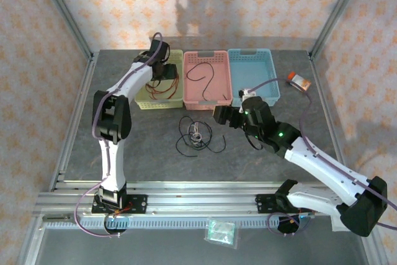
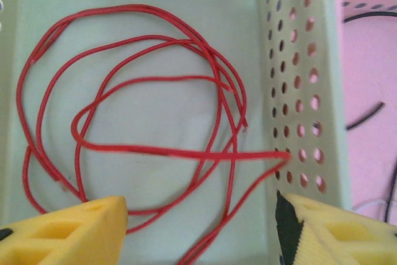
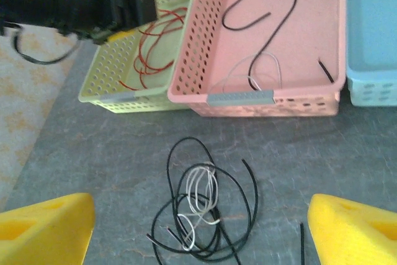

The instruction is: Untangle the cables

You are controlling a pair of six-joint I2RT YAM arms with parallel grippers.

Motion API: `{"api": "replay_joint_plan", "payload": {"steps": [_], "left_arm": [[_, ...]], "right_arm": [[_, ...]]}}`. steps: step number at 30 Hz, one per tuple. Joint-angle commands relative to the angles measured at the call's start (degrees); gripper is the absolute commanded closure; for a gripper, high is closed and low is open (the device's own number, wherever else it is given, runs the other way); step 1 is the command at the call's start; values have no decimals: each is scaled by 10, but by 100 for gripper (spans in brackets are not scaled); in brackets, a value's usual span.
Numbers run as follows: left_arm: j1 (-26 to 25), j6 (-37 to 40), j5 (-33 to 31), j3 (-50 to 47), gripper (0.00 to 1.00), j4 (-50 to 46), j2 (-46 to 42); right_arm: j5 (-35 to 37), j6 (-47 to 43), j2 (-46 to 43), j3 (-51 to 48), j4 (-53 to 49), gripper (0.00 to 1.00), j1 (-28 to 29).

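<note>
Landmark: pink basket (image 1: 208,102), the middle of three in a row on the table (image 1: 155,147).

- Green basket (image 1: 160,105) is sitting just left of the pink basket, touching it. Blue basket (image 1: 276,85) is sitting just right of it.
- Red cable (image 2: 186,152) is lying in loose overlapping loops on the floor of the green basket, one stretch running toward the wall that faces the pink basket.
- Left gripper (image 2: 201,215) is hovering over the green basket, left of the pink one. Its yellow fingers (image 2: 80,228) are standing wide apart. The red loops are passing under the gap and nothing is pinched.
- Black cable (image 3: 273,10) is lying inside the pink basket in an S-shaped curve. A thin white cable (image 3: 251,69) is looping beside it near the front wall.
- Tangle of black and white cables (image 3: 198,203) is lying on the table in front of the pink basket, apart from its front wall. The white coils are sitting inside the black loops.
- Right gripper (image 3: 201,215) is hanging above the table in front of the pink basket, toward its right corner and pointing at the tangle. Its jaws are spread wide and holding nothing.
</note>
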Motion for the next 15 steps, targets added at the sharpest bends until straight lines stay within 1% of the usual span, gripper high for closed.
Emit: {"api": "replay_joint_plan", "payload": {"steps": [1, 3, 8, 13, 15], "left_arm": [[3, 5, 41, -63, 30, 52, -94], [-1, 0, 56, -122, 31, 83, -145], [-28, -29, 83, -281, 33, 150, -258], [-92, -48, 70, -401, 33, 198, -354], [-117, -72, 83, -453, 33, 232, -389]], "right_arm": [[23, 12, -5, -12, -58, 14, 8], [28, 13, 1, -18, -76, 15, 12], [29, 31, 38, -25, -108, 22, 29], [19, 51, 109, -27, -99, 31, 43], [3, 39, 132, -30, -70, 35, 47]]}}
